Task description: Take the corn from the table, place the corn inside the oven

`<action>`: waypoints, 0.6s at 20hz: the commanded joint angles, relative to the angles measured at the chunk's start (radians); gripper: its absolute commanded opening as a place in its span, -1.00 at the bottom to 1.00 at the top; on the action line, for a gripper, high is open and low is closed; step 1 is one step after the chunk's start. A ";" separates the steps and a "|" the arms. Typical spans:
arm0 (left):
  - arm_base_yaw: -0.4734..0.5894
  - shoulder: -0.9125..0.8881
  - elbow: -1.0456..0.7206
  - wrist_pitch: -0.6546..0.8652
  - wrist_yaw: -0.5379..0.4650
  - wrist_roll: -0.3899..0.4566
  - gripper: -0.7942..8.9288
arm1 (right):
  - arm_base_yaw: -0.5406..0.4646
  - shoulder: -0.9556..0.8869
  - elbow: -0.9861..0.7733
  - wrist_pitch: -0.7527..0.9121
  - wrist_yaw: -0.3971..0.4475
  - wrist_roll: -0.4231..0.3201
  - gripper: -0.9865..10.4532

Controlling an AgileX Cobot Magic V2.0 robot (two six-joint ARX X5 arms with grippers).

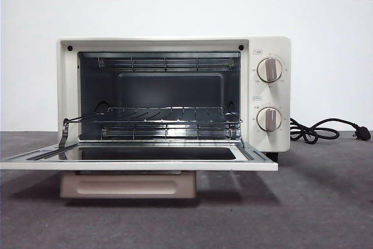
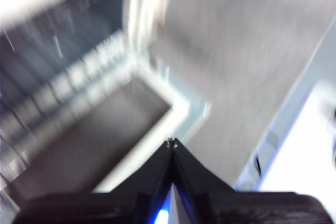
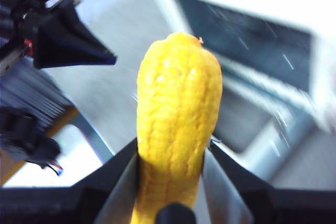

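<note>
The right gripper (image 3: 170, 153) is clamped on the corn (image 3: 177, 124), cob pointing straight out ahead. The oven (image 1: 175, 100), door down and rack bare, seems to lie just beyond, though that view is blurred. The left gripper (image 2: 172, 142) hangs empty, jaws together.

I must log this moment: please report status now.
Right pincer shut on corn, above table. Left pincer shut, empty. Oven door open, rack bare, nothing blocking.
</note>
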 commanded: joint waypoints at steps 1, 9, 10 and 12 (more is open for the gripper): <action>-0.002 -0.097 0.003 0.045 -0.051 -0.034 -0.85 | 0.087 0.002 0.005 0.114 0.042 0.008 -0.85; -0.002 -0.340 0.003 0.061 -0.336 -0.055 -0.85 | 0.517 0.143 0.005 0.298 0.623 -0.103 -0.85; -0.002 -0.356 0.003 0.060 -0.354 -0.055 -0.85 | 0.553 0.167 0.005 0.317 0.665 -0.125 -0.85; -0.002 -0.383 0.003 0.054 -0.384 -0.055 -0.85 | 0.610 0.216 0.005 0.358 0.749 -0.167 -0.85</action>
